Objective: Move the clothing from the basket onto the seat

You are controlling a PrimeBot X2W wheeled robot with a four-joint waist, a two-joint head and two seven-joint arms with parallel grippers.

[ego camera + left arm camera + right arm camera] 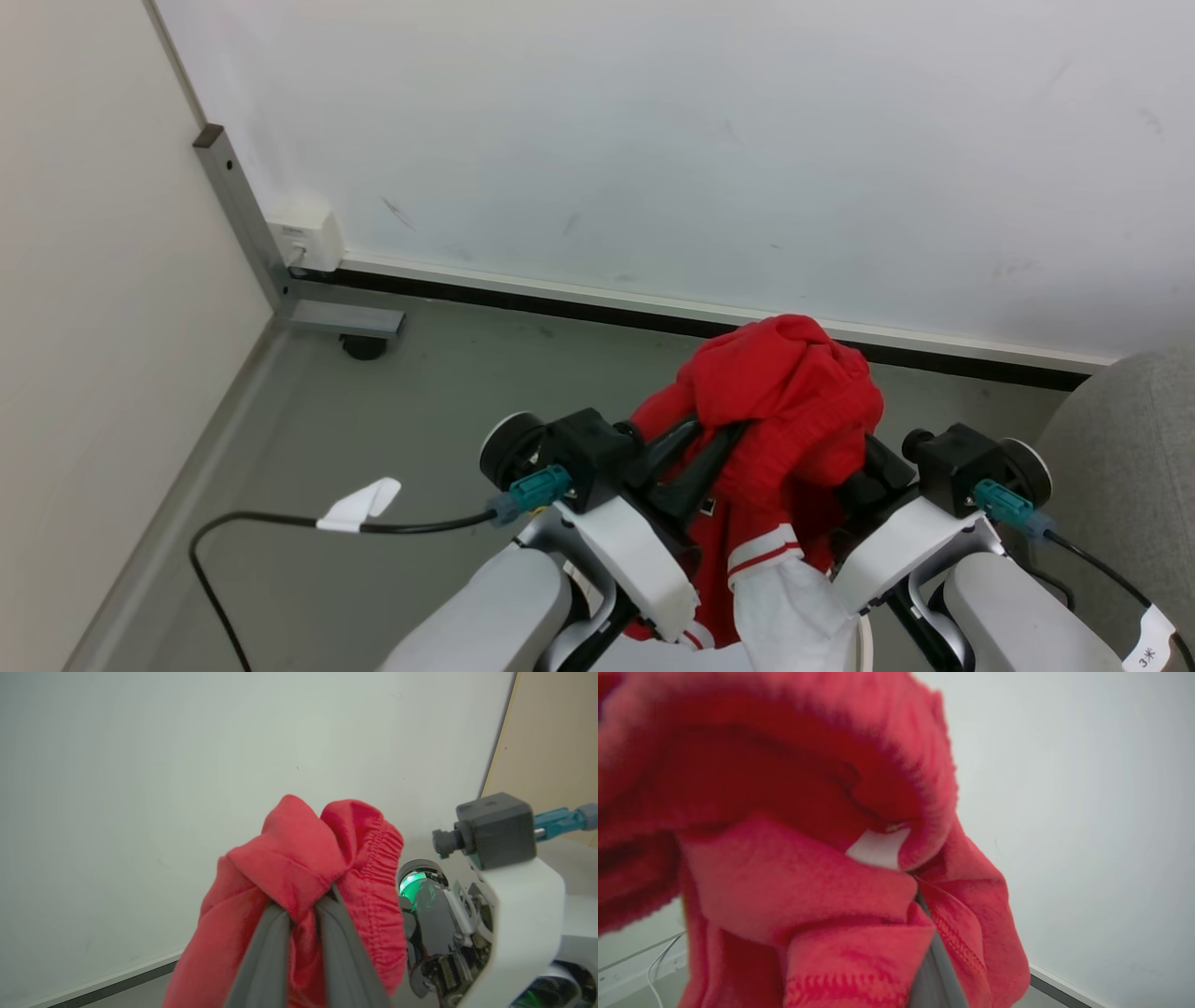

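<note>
Between the two wrists, held above the floor, the clothing (pixel 784 401) hangs as one red bundle with white striped trim below. The left gripper (pixel 303 900) is pinched tight on a fold, and the right gripper (pixel 917 882) is closed into gathered cloth. The grey seat (pixel 1130 448) lies at 4 o'clock, apart. Grey-green floor (pixel 392 411) spreads at 9 o'clock, a scuffed white wall (pixel 653 140) stands at 12, and a tagged black cable (pixel 280 521) trails at 8.
</note>
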